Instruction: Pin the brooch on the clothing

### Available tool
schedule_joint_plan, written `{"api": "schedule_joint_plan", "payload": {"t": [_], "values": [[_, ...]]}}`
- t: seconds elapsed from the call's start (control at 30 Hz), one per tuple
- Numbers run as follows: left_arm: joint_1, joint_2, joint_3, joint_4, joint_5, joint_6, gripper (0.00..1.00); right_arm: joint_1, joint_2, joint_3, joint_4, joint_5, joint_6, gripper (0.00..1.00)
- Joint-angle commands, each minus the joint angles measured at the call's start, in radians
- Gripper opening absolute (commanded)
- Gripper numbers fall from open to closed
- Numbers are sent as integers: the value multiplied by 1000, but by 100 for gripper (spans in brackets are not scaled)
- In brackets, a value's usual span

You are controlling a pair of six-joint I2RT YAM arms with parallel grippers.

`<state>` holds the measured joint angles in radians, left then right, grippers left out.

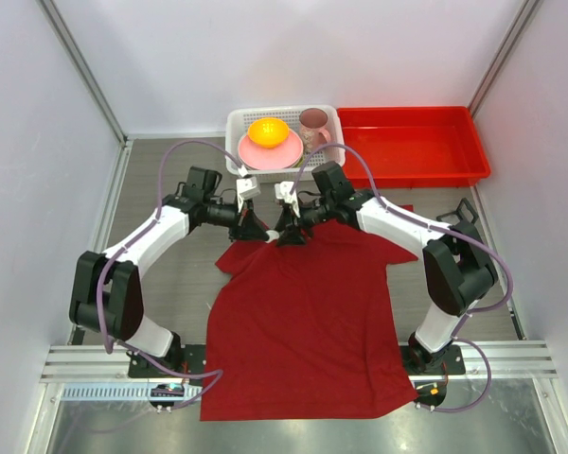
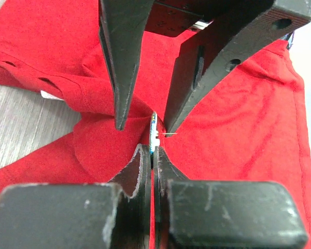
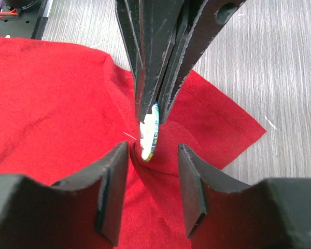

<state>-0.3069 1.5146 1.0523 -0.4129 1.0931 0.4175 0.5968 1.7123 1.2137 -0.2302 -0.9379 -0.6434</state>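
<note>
Left gripper (image 2: 152, 151) sits right up against its own lens, fingers pressed together on the brooch (image 2: 154, 136). That's a thin hold: the little pale disc stands edge-on, pinched by one edge only. It's at the far end of the T-shirt (image 1: 303, 331), close to the collar, where the red cloth puckers into a small mound beneath it. Whether disc and cloth actually touch, I can't tell.

Moving across, a fine pin (image 2: 171, 135) pokes out sideways from the brooch, bare, not through any fabric that I can see. And on the right, the right gripper (image 3: 153, 149) reaches in from the opposite side with its fingers apart, one either side of the disc, touching neither face.

Now the danger. If those right fingers close off-centre, one meets the disc first and levers it out of that narrow pinch. Then it drops flat on the shirt and the job restarts. The pin points towards one of those fingers, so a squeeze could bend it rather than seat it. The cloth lies loose on the table (image 3: 280, 62) with nothing anchoring it, so a push may simply shove the mound aside. And a bunched shirt invites the pin to catch front and back layers together.
</note>
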Motion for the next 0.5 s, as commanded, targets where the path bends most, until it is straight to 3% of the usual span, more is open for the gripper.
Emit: {"api": "schedule_joint_plan", "payload": {"t": [0.0, 0.17, 0.2, 0.3, 0.47], "values": [[-8, 13, 49, -58, 36, 66, 0, 6, -52, 32, -18, -35, -39, 41], [-14, 27, 80, -84, 25, 76, 0, 12, -39, 50, -44, -19, -38, 15], [-15, 27, 83, -83, 22, 75, 0, 14, -36, 53, -55, -18, -36, 3], [-15, 25, 90, -96, 5, 76, 3, 17, -33, 56, -38, -9, 1, 1], [-12, -8, 65, -133, -10, 115, 17, 15, -45, 44, 0, -1, 77, 1]]}}
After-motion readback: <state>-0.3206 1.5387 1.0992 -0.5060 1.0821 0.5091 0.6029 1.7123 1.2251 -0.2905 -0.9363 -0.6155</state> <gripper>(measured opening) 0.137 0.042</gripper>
